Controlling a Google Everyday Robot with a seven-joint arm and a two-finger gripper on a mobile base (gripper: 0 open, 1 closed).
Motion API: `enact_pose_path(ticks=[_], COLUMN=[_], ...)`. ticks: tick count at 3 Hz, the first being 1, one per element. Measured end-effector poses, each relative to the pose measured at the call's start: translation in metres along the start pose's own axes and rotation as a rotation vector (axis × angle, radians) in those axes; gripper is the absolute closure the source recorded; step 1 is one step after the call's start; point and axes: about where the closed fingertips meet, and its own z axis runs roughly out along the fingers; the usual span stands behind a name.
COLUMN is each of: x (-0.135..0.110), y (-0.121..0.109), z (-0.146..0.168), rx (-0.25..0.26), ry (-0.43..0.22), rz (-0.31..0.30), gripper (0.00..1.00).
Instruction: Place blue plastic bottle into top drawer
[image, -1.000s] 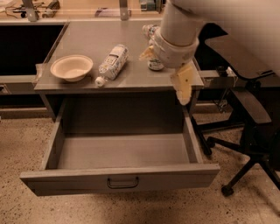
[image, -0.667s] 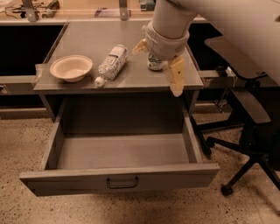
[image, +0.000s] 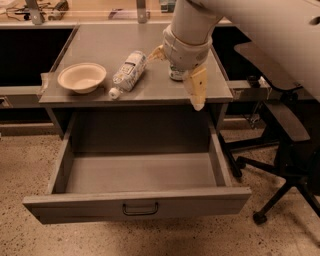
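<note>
The blue plastic bottle (image: 129, 71) lies on its side on the grey tabletop (image: 100, 40), white cap toward the front, just right of a bowl. The top drawer (image: 75, 207) is pulled open below the tabletop and nothing shows inside it; its dark handle (image: 140, 209) is at the front centre. My gripper (image: 175, 72) hangs over the right part of the tabletop, just right of the bottle, open and empty. One yellowish finger (image: 155, 52) is near the bottle's base; the other finger (image: 196, 90) reaches past the table's front edge.
A cream bowl (image: 81, 76) stands at the tabletop's left front. A can (image: 176, 75) stands mostly hidden behind my gripper. A black office chair (image: 285, 125) stands to the right of the drawer. The floor is speckled.
My gripper has moved left over the tabletop, closer to the bottle. The bottle, bowl and drawer have not moved.
</note>
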Motion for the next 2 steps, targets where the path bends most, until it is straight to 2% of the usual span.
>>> enact_pose_path(ticks=[1, 2], x=[0.009, 0.017], y=[-0.030, -0.078], z=[0.008, 0.015], rx=[0.031, 0.051], ry=[0.004, 0.039], rz=[-0.079, -0.212], gripper=[0.00, 0.00])
